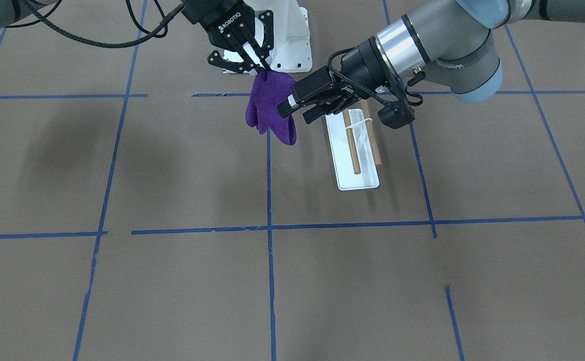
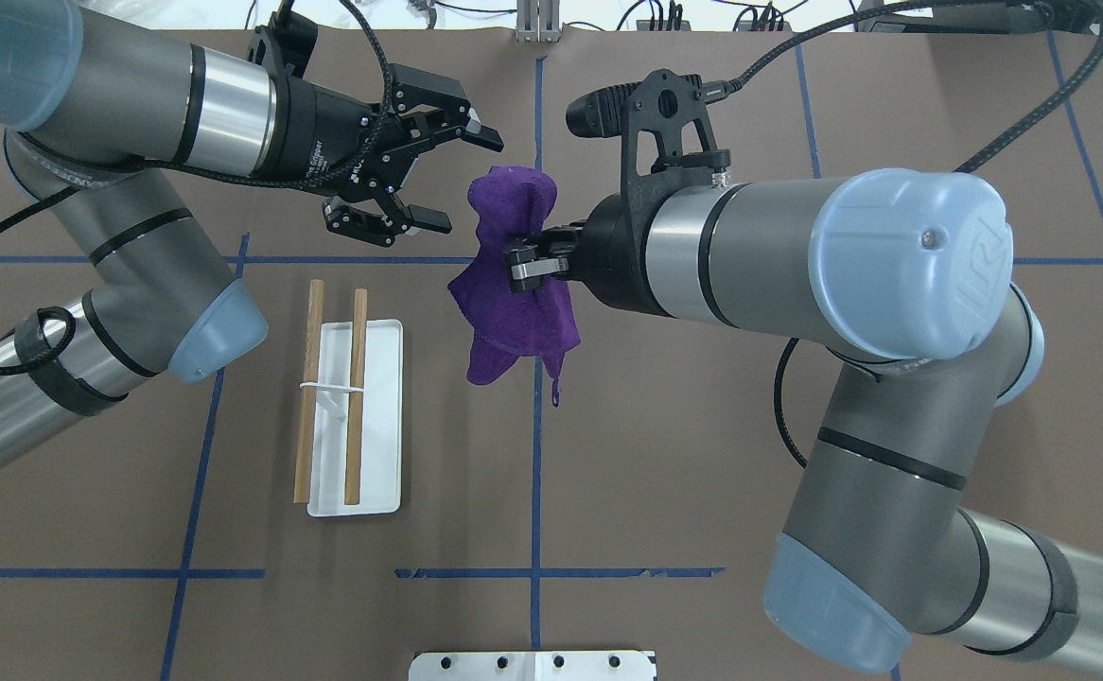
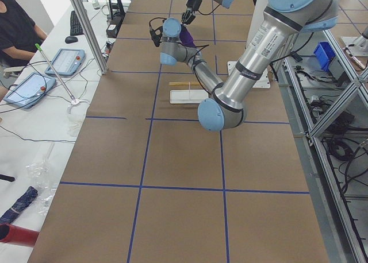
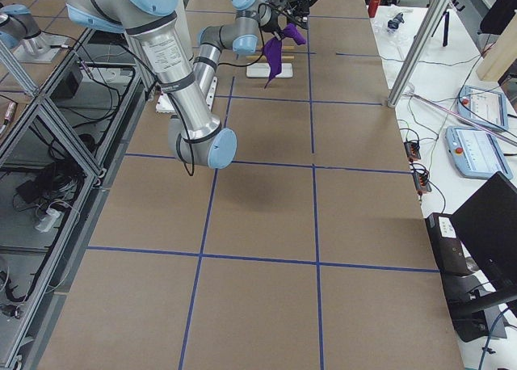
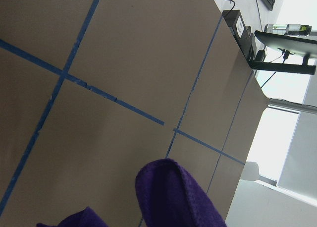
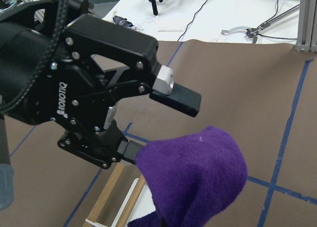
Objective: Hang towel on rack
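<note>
My right gripper (image 2: 518,268) is shut on the purple towel (image 2: 514,317) and holds it bunched and hanging above the table. In the front view this gripper (image 1: 261,66) pinches the towel's (image 1: 270,108) top. My left gripper (image 2: 462,183) is open and empty just left of the towel. The right wrist view shows it (image 6: 161,128) with jaws spread beside the towel (image 6: 198,172). The rack (image 2: 383,416), a white base with two brown dowels (image 2: 355,397), stands on the table to the left of the towel and below the left gripper. The towel also fills the bottom of the left wrist view (image 5: 173,197).
A large white bolted pedestal (image 1: 292,45) stands by the robot's base, behind the grippers. Blue tape lines cross the brown table (image 2: 703,454). An operator and tablets are at the side bench (image 3: 57,62).
</note>
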You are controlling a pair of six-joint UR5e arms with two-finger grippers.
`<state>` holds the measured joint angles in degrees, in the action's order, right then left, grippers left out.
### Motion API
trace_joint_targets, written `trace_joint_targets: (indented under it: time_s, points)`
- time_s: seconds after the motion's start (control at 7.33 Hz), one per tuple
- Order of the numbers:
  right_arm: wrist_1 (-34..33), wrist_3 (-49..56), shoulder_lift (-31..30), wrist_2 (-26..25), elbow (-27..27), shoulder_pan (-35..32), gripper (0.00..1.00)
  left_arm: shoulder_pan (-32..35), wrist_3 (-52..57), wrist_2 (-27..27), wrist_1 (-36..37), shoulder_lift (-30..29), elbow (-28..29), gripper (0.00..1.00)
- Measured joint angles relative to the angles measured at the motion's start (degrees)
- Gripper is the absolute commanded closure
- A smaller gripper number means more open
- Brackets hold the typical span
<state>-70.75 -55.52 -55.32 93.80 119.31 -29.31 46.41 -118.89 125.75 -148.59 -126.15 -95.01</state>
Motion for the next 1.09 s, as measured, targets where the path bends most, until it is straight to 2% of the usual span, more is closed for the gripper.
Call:
trace_joint_targets:
  time_s: [0.68,0.82,0.95,1.09]
  points:
    - [0.0,0.0,0.1,-0.7,0.7,1.2,1.00,-1.2,-2.9,-0.4,-0.2,-1.0,0.8,0.00]
    - [0.0,0.0,0.0,-0.8,0.8,1.3,1.00,-1.6,-2.9,-0.4,-0.1,-1.0,0.9,0.11]
    - [0.0,0.0,0.0,-0.8,0.8,1.3,1.00,-1.8,-2.9,-0.4,-0.1,-1.0,0.9,0.46]
    - [0.0,0.1,0.0,-0.8,0.9,1.3,1.00,-1.9,-2.9,-0.4,0.0,-1.0,0.8,0.91]
